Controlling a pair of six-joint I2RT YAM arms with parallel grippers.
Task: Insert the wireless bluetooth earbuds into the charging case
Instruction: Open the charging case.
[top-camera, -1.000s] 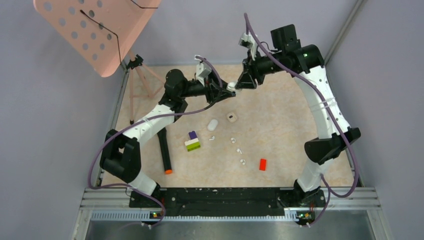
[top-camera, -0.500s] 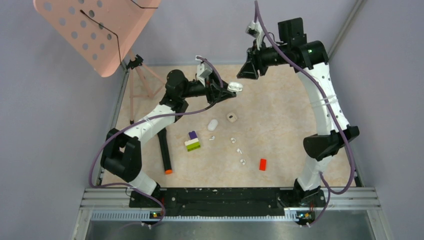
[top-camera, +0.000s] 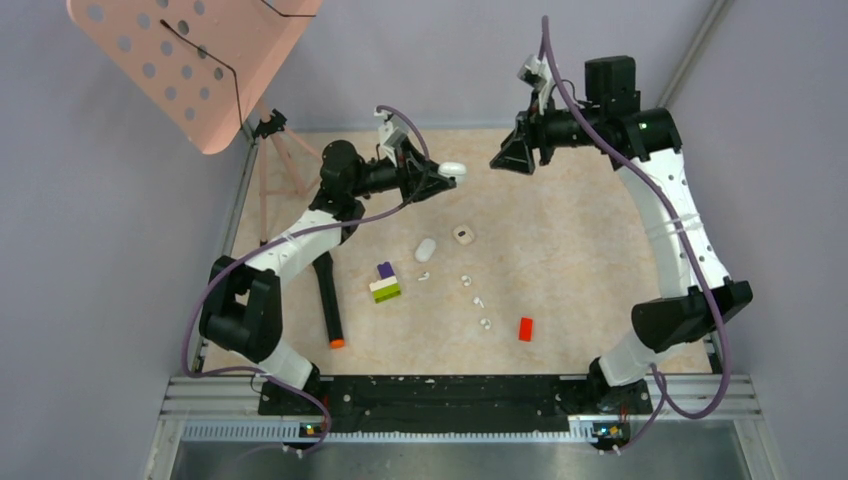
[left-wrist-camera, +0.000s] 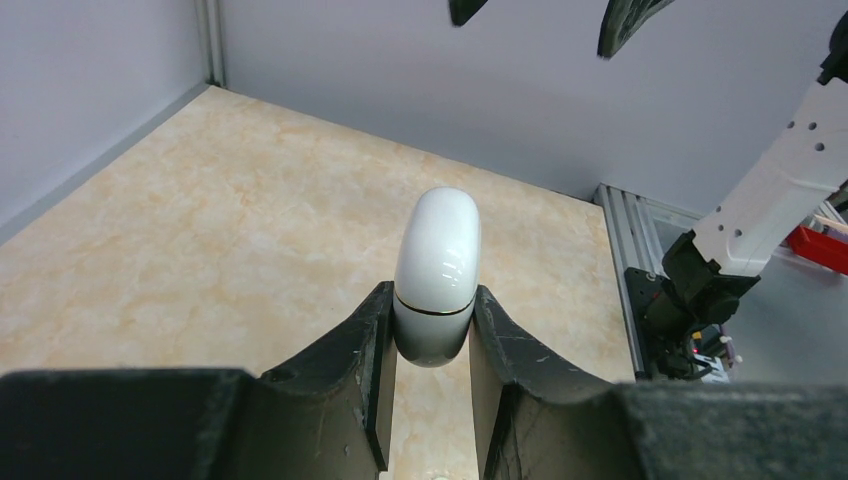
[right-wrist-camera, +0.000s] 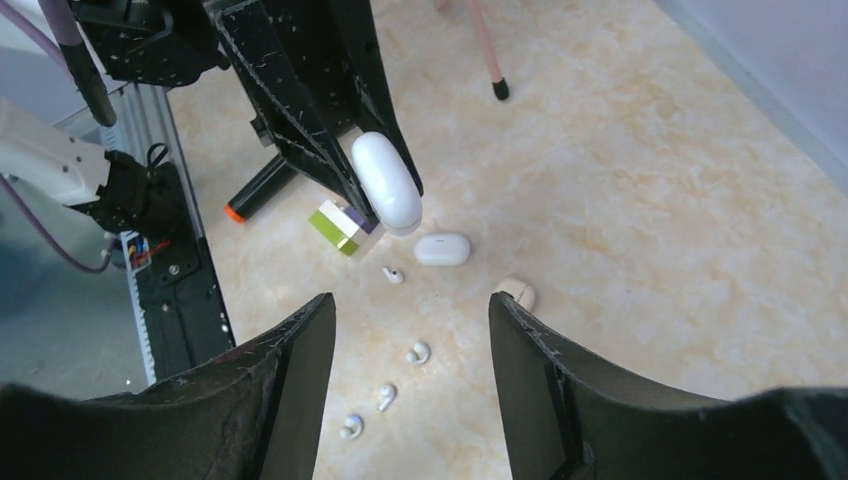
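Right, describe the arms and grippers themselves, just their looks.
Both match: the left arm and right arm have white shell links, bulky black joints and a purple cable looped alongside. Small holes dot the right arm's white links, and a green light glows on one black joint. The left gripper and right gripper are matte black, each with two tapered, scuffed fingers.

Open air parts the left tool (top-camera: 447, 174), clamped on a white case (top-camera: 452, 169), from the spread right tool (top-camera: 500, 162). Below, earbuds (top-camera: 466, 281), a second case (top-camera: 426, 249) and a block stack (top-camera: 385, 283) dot the middle of the worktop (top-camera: 600, 250) (right side barer, one red brick (top-camera: 525, 329)).
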